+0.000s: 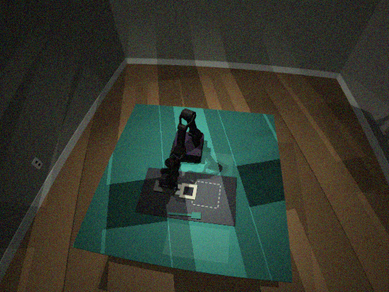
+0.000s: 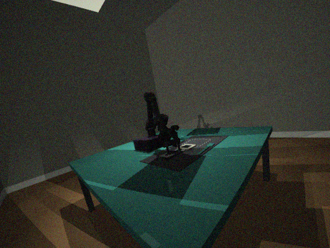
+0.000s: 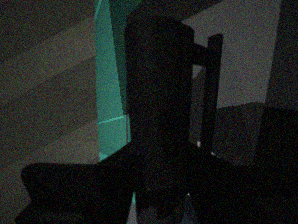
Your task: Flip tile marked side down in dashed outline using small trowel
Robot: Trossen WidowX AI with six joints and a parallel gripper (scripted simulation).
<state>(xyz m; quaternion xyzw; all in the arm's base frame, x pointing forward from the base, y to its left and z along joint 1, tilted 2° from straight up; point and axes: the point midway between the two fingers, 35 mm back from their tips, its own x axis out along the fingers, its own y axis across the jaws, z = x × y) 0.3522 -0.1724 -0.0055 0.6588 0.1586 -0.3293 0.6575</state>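
Observation:
The tile lies on the mat, pale with a dark square showing on top. It sits at the left side of the dashed outline, slightly across its left edge in the top view. My gripper is low over the mat, left of the tile, shut on the trowel. The trowel's pale flat part shows below the fingers, with its tip close to the tile's left edge. Whether they touch is unclear. The fingertips are too dark to make out in the wrist view.
A thin teal strip with a wider end lies near the mat's front edge. The arm's dark purple base stands behind the mat. A dark cylinder with a side bar blocks much of the wrist view.

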